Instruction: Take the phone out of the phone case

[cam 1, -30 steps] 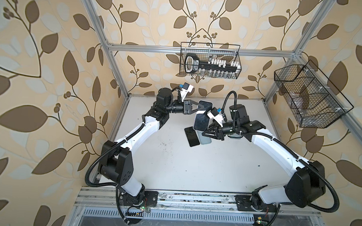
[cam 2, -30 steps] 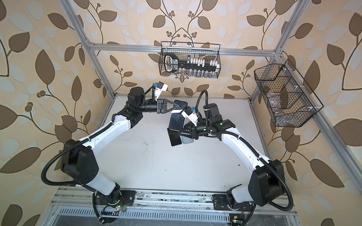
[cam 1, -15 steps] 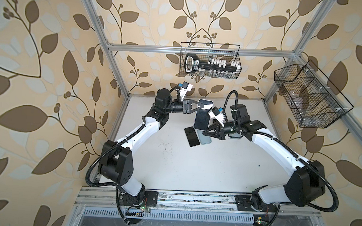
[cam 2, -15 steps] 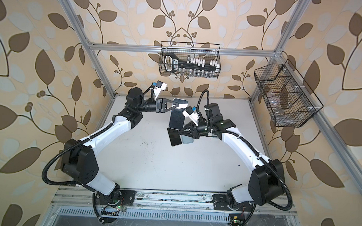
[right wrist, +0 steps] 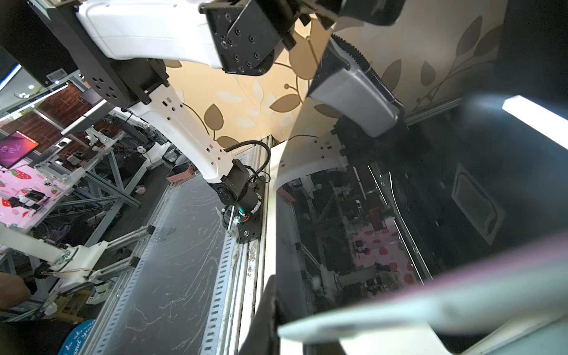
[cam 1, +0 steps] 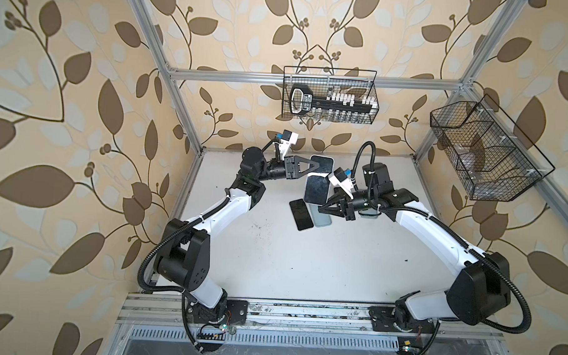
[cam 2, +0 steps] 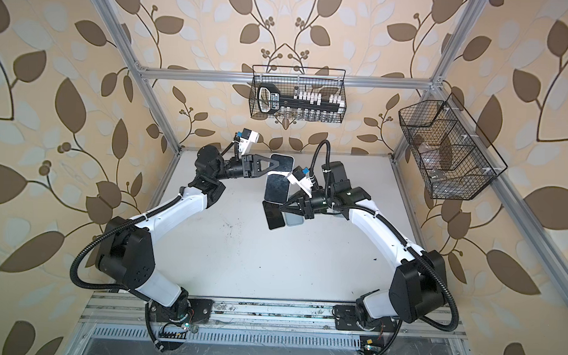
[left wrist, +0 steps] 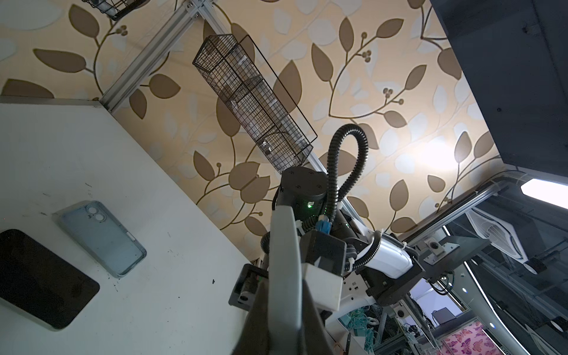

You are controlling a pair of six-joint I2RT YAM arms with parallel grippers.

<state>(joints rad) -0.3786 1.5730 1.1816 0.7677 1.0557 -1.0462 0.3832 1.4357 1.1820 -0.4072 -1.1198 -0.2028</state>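
While the left gripper (cam 1: 324, 169) pinches the far end of the cased phone (cam 1: 315, 189), held clear of the table (cam 1: 273, 249), the right gripper (cam 1: 321, 208) is closed on its near end, so its long axis runs straight between them.

White shells and black joints are recorded on left arm (cam 1: 223, 205) and right arm (cam 1: 433, 230); left gripper (cam 1: 323, 166) and right gripper (cam 1: 321, 208) are finished black, apparently matte.
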